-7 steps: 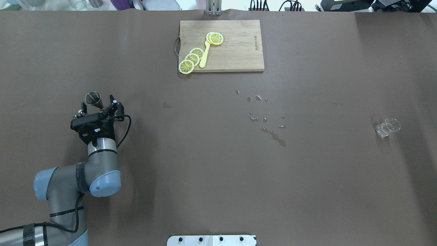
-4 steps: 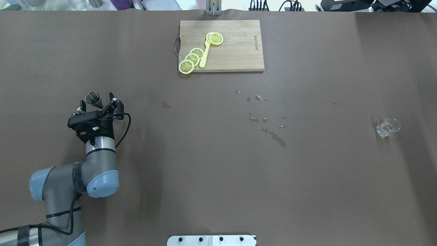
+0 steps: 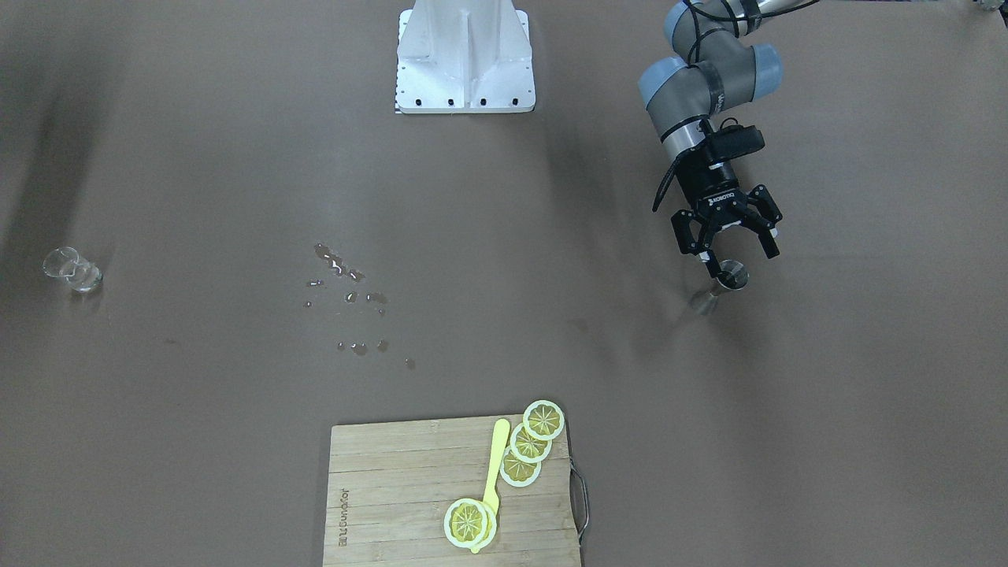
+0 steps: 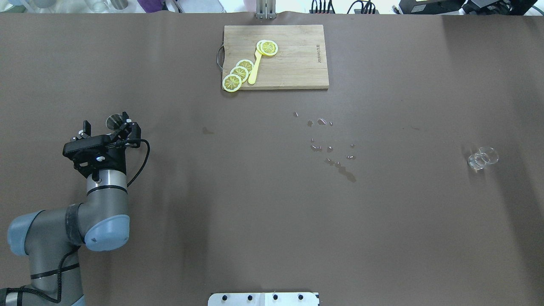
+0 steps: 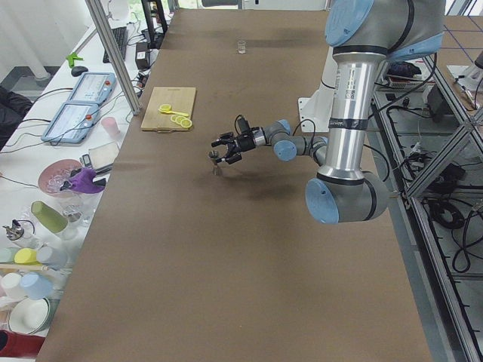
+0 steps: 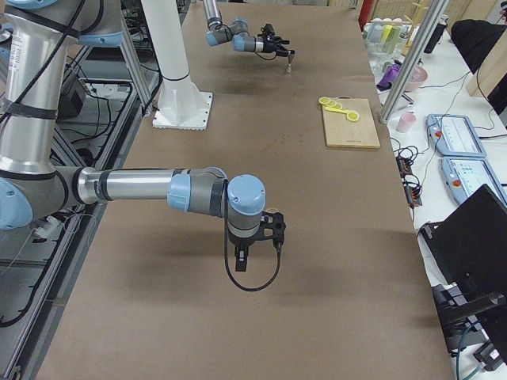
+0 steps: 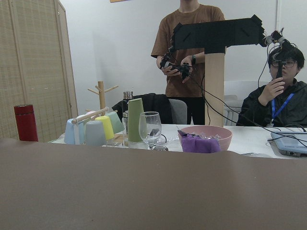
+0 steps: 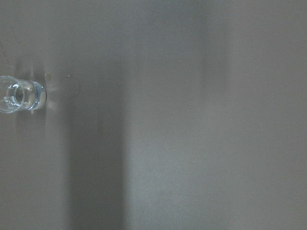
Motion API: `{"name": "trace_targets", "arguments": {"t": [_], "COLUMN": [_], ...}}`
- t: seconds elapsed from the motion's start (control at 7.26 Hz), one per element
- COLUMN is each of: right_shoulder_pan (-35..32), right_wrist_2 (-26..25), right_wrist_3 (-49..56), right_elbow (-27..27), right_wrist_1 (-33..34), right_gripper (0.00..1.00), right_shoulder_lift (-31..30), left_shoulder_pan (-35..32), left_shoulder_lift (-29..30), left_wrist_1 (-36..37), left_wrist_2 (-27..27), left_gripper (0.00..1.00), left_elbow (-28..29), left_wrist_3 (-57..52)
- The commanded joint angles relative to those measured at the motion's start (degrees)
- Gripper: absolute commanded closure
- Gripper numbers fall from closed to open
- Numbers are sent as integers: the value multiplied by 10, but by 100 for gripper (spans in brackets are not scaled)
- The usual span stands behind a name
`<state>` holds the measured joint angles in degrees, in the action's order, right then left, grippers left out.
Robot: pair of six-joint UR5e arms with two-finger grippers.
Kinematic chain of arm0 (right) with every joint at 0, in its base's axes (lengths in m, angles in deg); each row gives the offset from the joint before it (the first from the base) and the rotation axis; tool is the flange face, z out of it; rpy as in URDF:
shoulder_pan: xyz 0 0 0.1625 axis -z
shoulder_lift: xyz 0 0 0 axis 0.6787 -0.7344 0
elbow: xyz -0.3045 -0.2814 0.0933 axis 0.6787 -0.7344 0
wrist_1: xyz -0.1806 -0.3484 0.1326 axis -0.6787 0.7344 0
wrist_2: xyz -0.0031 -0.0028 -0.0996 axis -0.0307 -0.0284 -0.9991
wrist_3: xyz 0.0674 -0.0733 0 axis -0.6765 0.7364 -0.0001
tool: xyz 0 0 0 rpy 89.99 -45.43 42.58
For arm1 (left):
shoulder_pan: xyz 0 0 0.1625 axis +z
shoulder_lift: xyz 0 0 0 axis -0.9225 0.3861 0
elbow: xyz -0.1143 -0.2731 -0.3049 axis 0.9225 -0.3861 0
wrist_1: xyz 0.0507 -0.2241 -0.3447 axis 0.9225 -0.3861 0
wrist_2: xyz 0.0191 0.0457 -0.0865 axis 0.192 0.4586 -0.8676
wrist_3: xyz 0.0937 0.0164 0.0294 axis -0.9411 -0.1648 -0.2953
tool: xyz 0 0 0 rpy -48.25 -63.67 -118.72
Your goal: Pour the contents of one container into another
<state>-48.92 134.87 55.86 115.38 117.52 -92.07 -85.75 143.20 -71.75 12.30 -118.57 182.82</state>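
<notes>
We note left gripper [image 3: 728, 252] jaws spread — steel jigger [image 3: 724, 285] upright just beside fingertips. Right gripper [image 6: 273, 228] — open too. Small glass [image 4: 482, 158] well apart.

Grey left arm [image 4: 102, 199], blue caps [image 4: 107, 231] — black claw [image 3: 728, 246]

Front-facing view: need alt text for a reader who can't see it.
The left gripper, jaws open, hangs beside a small metal jigger standing on the brown table, at view right. A clear glass sits at far view left, with wet droplets between. A cutting board with lemon slices lies at the bottom edge.
</notes>
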Motion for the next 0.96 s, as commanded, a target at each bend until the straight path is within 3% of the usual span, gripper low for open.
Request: {"name": "trace_targets", "arguments": {"t": [0.0, 0.14, 0.41, 0.83], "right_shoulder_pan": [0, 1, 1, 1], "right_wrist_2": [-6, -25, -30, -29], "right_wrist_3": [1, 2, -1, 3], "right_elbow": [-15, -15, -17, -16], "right_wrist_1": [-3, -3, -11, -11], "right_gripper": [0, 0, 0, 0], "right_shoulder_lift": [3, 7, 12, 12], "left_shoulder_pan": [-4, -5, -8, -43], "left_shoulder_lift": [-1, 2, 9, 83], "left_wrist_1": [-3, -4, -5, -25], "left_wrist_2": [-6, -14, -81, -232], "left_gripper": [3, 3, 3, 3], "left_elbow": [-33, -44, -71, -74], "left_wrist_3": [-71, -114, -189, -309]}}
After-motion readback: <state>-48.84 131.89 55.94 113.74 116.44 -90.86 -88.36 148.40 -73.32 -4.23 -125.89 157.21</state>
